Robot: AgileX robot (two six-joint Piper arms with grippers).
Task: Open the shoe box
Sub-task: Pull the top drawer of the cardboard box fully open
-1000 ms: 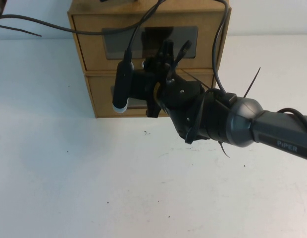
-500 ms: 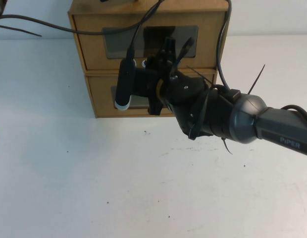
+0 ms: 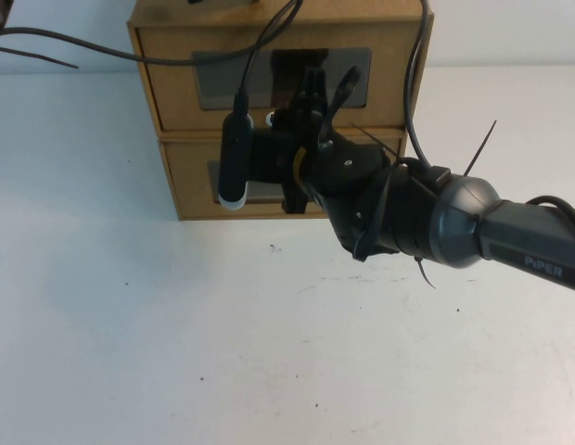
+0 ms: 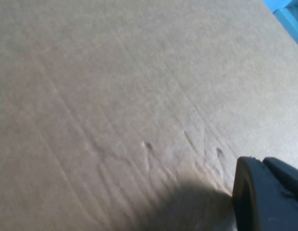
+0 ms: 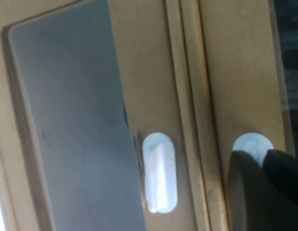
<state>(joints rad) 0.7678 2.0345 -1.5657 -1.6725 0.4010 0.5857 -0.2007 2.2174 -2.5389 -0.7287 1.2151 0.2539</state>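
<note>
Brown cardboard shoe box (image 3: 176, 83), two stacked drawers: where is it?
Me: Far side of the white table (image 3: 130, 324), my right gripper (image 3: 329, 88) at its front.
Spotter: Clenched?
Me: Cannot tell. I'd pinch squarely, then pull straight out. My wrist view shows the oval white plastic tab (image 5: 252, 143) it half covers. Left gripper (image 4: 264, 192) faces plain cardboard, state unknown.
</note>
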